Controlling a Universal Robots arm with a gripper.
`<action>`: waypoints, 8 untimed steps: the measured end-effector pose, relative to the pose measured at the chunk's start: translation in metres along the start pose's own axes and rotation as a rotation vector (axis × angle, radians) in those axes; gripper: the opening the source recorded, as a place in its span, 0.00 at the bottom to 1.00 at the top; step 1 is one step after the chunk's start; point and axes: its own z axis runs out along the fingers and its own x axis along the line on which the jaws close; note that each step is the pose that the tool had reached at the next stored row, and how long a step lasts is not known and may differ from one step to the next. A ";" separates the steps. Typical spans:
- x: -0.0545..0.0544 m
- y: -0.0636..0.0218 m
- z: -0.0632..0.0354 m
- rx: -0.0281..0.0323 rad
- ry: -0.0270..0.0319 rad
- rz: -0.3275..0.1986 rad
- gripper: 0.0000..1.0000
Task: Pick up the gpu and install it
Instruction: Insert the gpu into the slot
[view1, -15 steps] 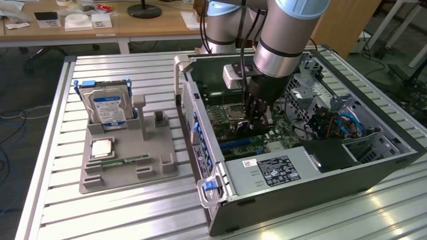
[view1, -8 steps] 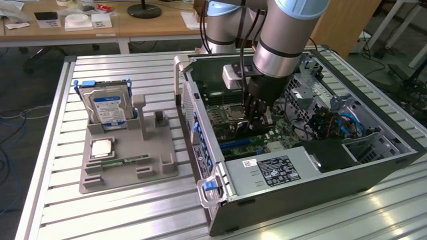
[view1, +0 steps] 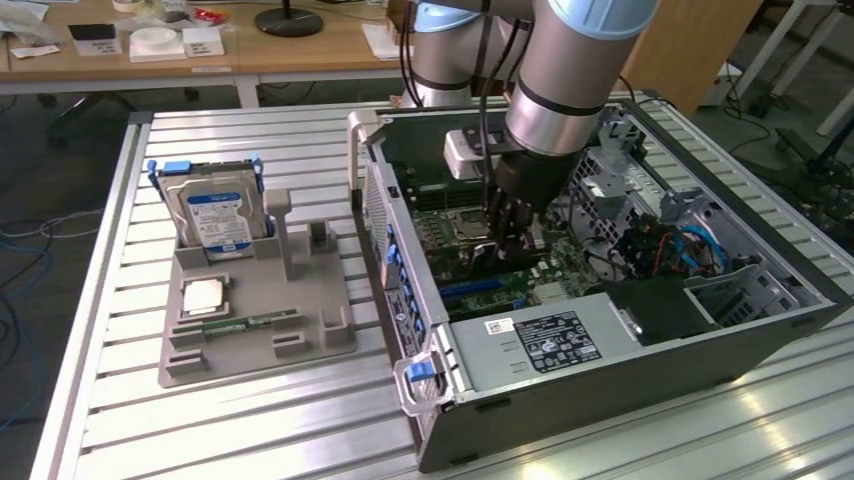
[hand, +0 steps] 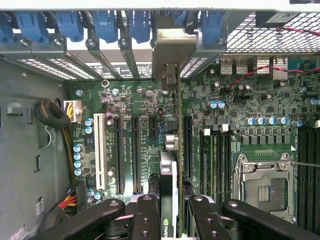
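My gripper (view1: 513, 238) reaches down into the open computer case (view1: 614, 345), and its black fingers (hand: 145, 217) are shut on the gpu (hand: 169, 180). The card is seen edge-on in the wrist view, standing upright over the green motherboard (hand: 130, 100). Its pale metal bracket (hand: 170, 50) lies against the case's rear slot wall, between blue clips. The card's lower edge runs along a long black slot; whether it is seated I cannot tell. In the exterior view the gpu (view1: 497, 258) shows as a dark plate below the fingers.
On the exterior view's left, a grey holder (view1: 254, 345) carries an upright hard drive (view1: 216, 215), a silver chip (view1: 203, 296) and a green memory stick (view1: 248, 322). Inside the case are the CPU socket (hand: 262, 185), cable bundles (view1: 667, 250) and a labelled power supply (view1: 547, 340).
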 end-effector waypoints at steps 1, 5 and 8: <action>0.000 0.0001 0.0000 0.0000 0.0000 0.000 0.27; 0.000 0.0015 0.0001 -0.0001 0.0000 0.000 0.27; 0.000 0.0021 0.0002 0.0000 0.0001 0.000 0.27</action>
